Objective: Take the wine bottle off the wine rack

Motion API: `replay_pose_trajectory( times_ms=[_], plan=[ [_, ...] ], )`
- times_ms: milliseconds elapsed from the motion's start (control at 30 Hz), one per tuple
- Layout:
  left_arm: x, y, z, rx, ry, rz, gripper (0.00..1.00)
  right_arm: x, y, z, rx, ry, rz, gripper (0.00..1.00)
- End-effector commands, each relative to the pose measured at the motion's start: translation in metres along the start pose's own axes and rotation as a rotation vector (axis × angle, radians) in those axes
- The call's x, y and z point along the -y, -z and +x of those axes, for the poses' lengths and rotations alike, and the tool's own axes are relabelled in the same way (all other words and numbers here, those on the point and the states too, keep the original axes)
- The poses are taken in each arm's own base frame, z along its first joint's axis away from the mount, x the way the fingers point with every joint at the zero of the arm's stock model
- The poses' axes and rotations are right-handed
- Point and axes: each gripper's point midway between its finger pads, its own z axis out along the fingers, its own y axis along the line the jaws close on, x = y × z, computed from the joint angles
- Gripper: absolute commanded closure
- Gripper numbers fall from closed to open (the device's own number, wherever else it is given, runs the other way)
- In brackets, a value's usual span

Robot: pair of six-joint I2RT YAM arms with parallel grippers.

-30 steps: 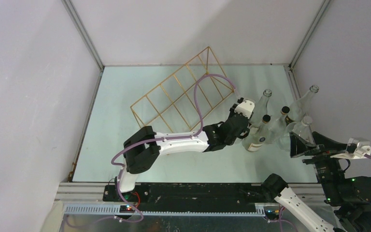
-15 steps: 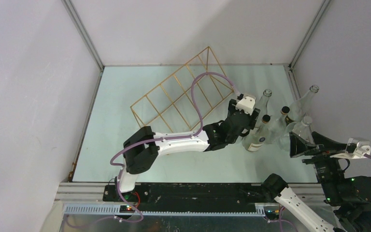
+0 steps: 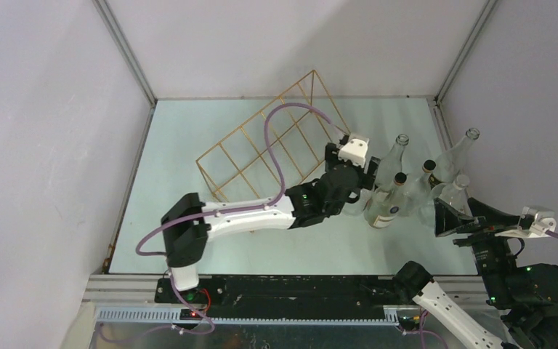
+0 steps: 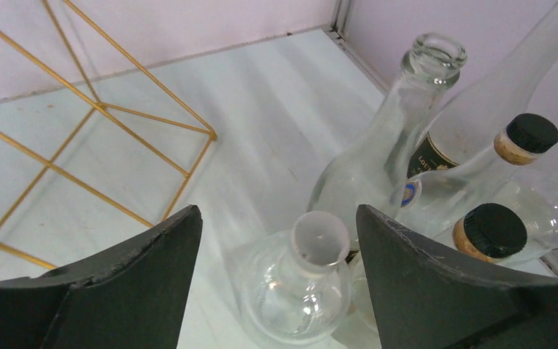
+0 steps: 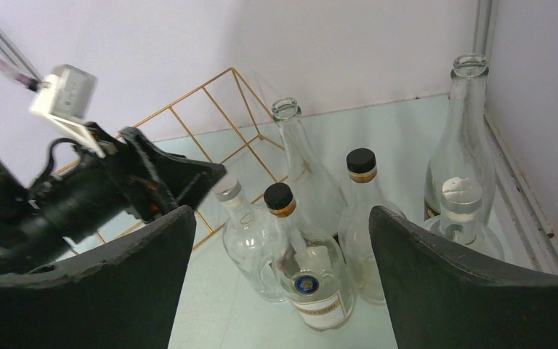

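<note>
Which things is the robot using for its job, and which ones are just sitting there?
For the job:
wine rack, no bottle in it now
left gripper, open
round stoppered bottle, right in front of that gripper, maybe the job's bottle

Just sitting there:
five other bottles, standing on the table
right gripper, open, holding nothing
</note>
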Motion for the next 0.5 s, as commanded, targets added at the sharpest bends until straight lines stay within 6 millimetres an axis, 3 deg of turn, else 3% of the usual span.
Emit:
replay_pose_trajectory(
  times_ms=[0,33,67,100,133,267,367,400,433,467],
  plan=[
    [-0.027,0.033,-0.052,0.074,0.029,-0.048,0.15,-0.008,-0.009,0.001,-0.016,0.016,-0.011,0.08],
    [-0.034,0.037,-0.044,0.056,0.008,-0.058,0.15,-0.01,-0.01,0.002,-0.022,0.015,-0.015,0.08],
    [-0.041,0.044,-0.054,0.071,0.022,-0.069,0.14,-0.011,-0.012,0.004,-0.033,0.019,-0.015,0.08],
    [-0.048,0.049,-0.044,0.053,0.006,-0.08,0.14,-0.013,-0.014,0.005,-0.04,0.019,-0.019,0.08],
    [-0.057,0.057,-0.054,0.069,0.027,-0.097,0.13,-0.015,-0.016,0.007,-0.051,0.023,-0.02,0.08],
    [-0.088,0.083,-0.043,0.037,0.061,-0.128,0.12,-0.022,-0.023,0.013,-0.084,0.026,-0.031,0.08],
    [-0.118,0.107,-0.02,-0.064,0.084,-0.139,0.12,-0.025,-0.026,0.017,-0.105,0.039,-0.035,0.08],
    [-0.129,0.115,0.002,-0.113,0.099,-0.164,0.12,-0.025,-0.027,0.017,-0.108,0.041,-0.028,0.08],
    [-0.137,0.126,-0.002,-0.106,0.136,-0.167,0.12,-0.024,-0.028,0.018,-0.11,0.045,-0.022,0.08],
    [-0.144,0.133,0.017,-0.134,0.179,-0.184,0.12,-0.023,-0.028,0.018,-0.11,0.048,-0.014,0.08]
  ],
)
